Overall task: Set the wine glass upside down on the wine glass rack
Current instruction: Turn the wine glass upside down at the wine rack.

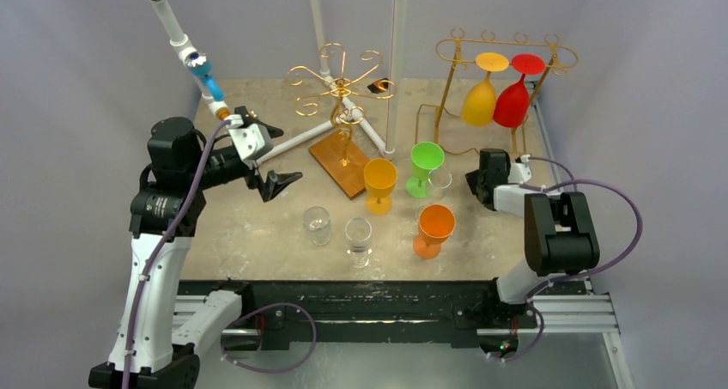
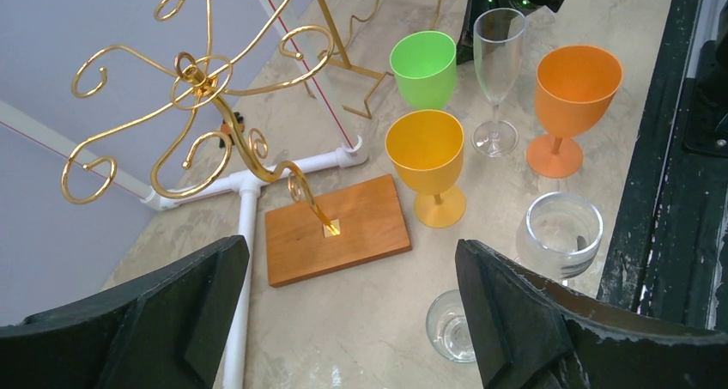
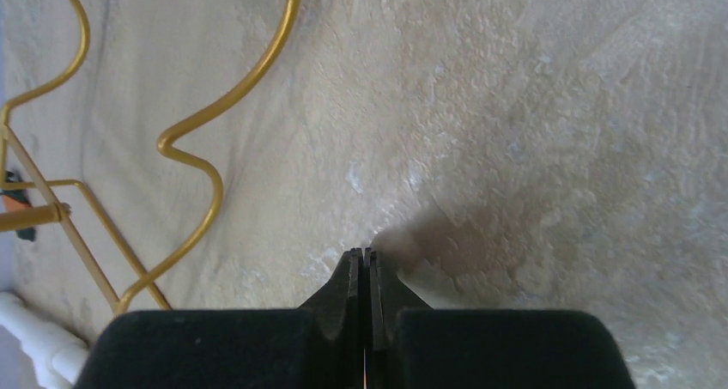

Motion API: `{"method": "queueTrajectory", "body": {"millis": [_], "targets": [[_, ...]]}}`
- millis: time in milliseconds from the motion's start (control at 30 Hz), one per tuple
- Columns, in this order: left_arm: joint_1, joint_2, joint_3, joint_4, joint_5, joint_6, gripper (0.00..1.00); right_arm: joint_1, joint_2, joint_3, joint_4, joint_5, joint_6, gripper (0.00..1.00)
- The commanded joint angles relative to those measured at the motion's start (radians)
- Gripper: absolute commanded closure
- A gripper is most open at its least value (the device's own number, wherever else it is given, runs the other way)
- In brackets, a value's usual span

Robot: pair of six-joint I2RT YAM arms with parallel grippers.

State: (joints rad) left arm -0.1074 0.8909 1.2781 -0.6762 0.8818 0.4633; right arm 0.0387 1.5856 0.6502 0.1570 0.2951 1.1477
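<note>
At the right side of the tabletop, my right claw (image 3: 362,253) is pinched fully together, and I can see nothing between its tips. It hangs over bare surface beside the foot of the wine glass rack (image 1: 445,97). My own wrist camera gives me only that: the tips, the tabletop and a bend of gold wire, with no glass at all. The overhead camera fills in what it misses. A clear wine glass (image 1: 439,183) stands upright just left of that claw, close beside the green goblet (image 1: 426,159). The yellow goblet (image 1: 379,179) and orange goblet (image 1: 435,224) stand upright nearby, mid-table. I cannot tell which of them is meant. From above I see the rack at the far right corner, with a yellow glass (image 1: 479,104) and a red glass (image 1: 512,104) hanging upside down from it. My left claw (image 2: 348,260) is spread wide and empty, raised over the left side. Its camera shows the scrolled gold stand (image 2: 202,71) on a wooden base (image 2: 360,226).
</note>
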Motion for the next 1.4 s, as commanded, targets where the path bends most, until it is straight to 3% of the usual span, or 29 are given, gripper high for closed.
{"method": "queueTrajectory", "body": {"millis": [0,300,867,1133,1367], "targets": [[-0.005,0.003,0.020,-0.003,-0.007,0.034,0.00,-0.009,0.041,0.022,0.048,-0.019,0.128,1.00],[-0.005,0.020,0.018,-0.004,-0.001,0.038,0.00,-0.021,0.157,0.022,0.232,-0.127,0.231,1.00],[-0.005,0.031,0.018,-0.022,-0.009,0.058,0.00,-0.022,0.219,0.059,0.319,-0.258,0.200,1.00],[-0.005,0.041,0.012,-0.016,-0.006,0.063,0.00,-0.019,0.131,0.049,0.300,-0.140,0.093,1.00],[-0.005,0.049,0.012,-0.003,0.000,0.057,0.00,-0.018,0.154,0.145,0.242,-0.101,-0.006,1.00]]}}
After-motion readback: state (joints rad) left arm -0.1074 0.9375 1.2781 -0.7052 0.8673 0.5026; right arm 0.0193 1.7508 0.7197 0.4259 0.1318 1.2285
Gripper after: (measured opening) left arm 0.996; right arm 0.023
